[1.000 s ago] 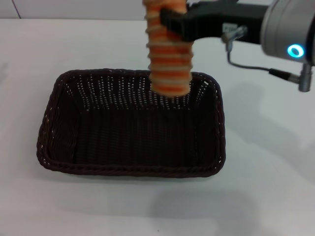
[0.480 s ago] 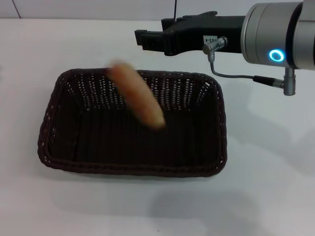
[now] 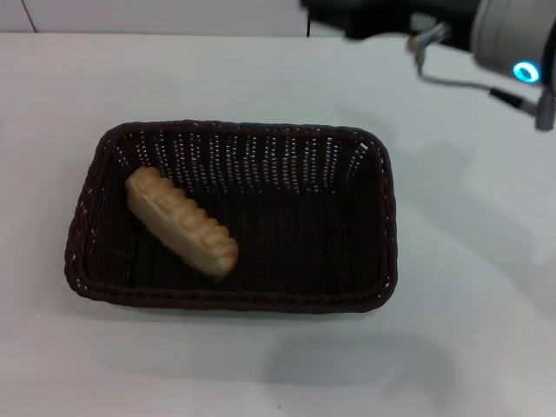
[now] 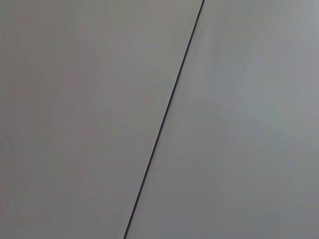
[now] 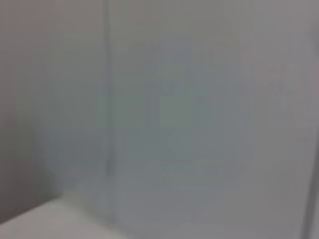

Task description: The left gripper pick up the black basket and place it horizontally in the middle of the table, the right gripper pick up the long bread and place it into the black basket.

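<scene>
The black basket (image 3: 382,217) lies lengthwise across the middle of the white table (image 3: 469,330) in the head view. The long bread (image 3: 181,221) lies inside the basket, in its left part, slanted, pale ridged side up, with nothing holding it. The right gripper (image 3: 352,17) shows only as a black body at the top edge, beyond the basket's far right corner; its arm with the blue ring (image 3: 521,71) is at the top right. The left gripper is out of view. Both wrist views show only plain grey surfaces.
White table surrounds the basket on all sides. A grey cable (image 3: 460,80) hangs from the right arm above the far right of the table. A thin dark seam (image 4: 164,114) crosses the left wrist view.
The right gripper let go of the bread, which fell and came to rest in the basket's left part. The right arm has drawn back up and to the right.
</scene>
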Controlling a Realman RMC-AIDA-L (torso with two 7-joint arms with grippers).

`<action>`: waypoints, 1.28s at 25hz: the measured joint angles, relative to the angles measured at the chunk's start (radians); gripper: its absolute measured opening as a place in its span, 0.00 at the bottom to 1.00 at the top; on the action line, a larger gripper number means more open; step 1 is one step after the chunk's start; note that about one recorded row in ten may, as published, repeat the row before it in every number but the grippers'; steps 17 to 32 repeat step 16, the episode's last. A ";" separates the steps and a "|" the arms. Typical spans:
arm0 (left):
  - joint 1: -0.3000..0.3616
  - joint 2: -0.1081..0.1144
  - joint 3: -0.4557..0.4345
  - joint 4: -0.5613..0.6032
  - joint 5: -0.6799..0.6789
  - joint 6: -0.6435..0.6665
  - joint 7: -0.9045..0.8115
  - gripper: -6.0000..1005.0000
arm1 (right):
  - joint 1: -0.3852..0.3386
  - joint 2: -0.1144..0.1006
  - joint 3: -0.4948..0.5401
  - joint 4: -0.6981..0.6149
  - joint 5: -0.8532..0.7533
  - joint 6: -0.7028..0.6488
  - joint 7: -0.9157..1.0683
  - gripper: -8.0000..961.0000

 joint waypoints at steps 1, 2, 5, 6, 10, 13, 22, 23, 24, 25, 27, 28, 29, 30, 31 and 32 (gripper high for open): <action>0.000 -0.001 0.000 0.000 0.000 0.000 -0.003 0.74 | -0.025 0.000 -0.002 -0.013 -0.001 -0.078 -0.041 0.63; 0.000 -0.001 0.000 0.000 0.000 0.000 -0.005 0.74 | -0.057 0.000 -0.004 -0.024 -0.001 -0.159 -0.076 0.63; -0.002 -0.005 0.002 0.019 -0.001 0.001 -0.004 0.74 | -0.143 -0.001 -0.021 -0.079 -0.001 -0.418 -0.179 0.63; -0.004 -0.006 0.004 0.038 -0.001 0.000 0.006 0.74 | -0.170 -0.001 -0.033 -0.109 0.000 -0.519 -0.209 0.63; -0.011 -0.011 0.014 0.092 0.000 -0.040 0.098 0.74 | -0.209 -0.001 -0.101 -0.287 -0.001 -0.898 -0.281 0.63; -0.012 -0.014 0.021 0.119 0.000 -0.048 0.148 0.74 | -0.203 -0.001 -0.160 -0.461 -0.001 -1.187 -0.296 0.63; -0.013 -0.014 0.013 0.159 0.000 -0.042 0.207 0.74 | -0.174 0.002 -0.223 -0.673 0.002 -1.511 -0.297 0.63; -0.013 -0.014 0.013 0.159 0.000 -0.042 0.207 0.74 | -0.174 0.002 -0.223 -0.673 0.002 -1.511 -0.297 0.63; -0.013 -0.014 0.013 0.159 0.000 -0.042 0.207 0.74 | -0.174 0.002 -0.223 -0.673 0.002 -1.511 -0.297 0.63; -0.013 -0.014 0.013 0.159 0.000 -0.042 0.207 0.74 | -0.174 0.002 -0.223 -0.673 0.002 -1.511 -0.297 0.63; -0.013 -0.014 0.013 0.159 0.000 -0.042 0.207 0.74 | -0.174 0.002 -0.223 -0.673 0.002 -1.511 -0.297 0.63; -0.013 -0.014 0.013 0.159 0.000 -0.042 0.207 0.74 | -0.174 0.002 -0.223 -0.673 0.002 -1.511 -0.297 0.63; -0.013 -0.014 0.013 0.159 0.000 -0.042 0.207 0.74 | -0.174 0.002 -0.223 -0.673 0.002 -1.511 -0.297 0.63; -0.013 -0.014 0.013 0.159 0.000 -0.042 0.207 0.74 | -0.174 0.002 -0.223 -0.673 0.002 -1.511 -0.297 0.63; -0.013 -0.014 0.013 0.159 0.000 -0.042 0.207 0.74 | -0.174 0.002 -0.223 -0.673 0.002 -1.511 -0.297 0.63; -0.013 -0.014 0.013 0.159 0.000 -0.042 0.207 0.74 | -0.174 0.002 -0.223 -0.673 0.002 -1.511 -0.297 0.63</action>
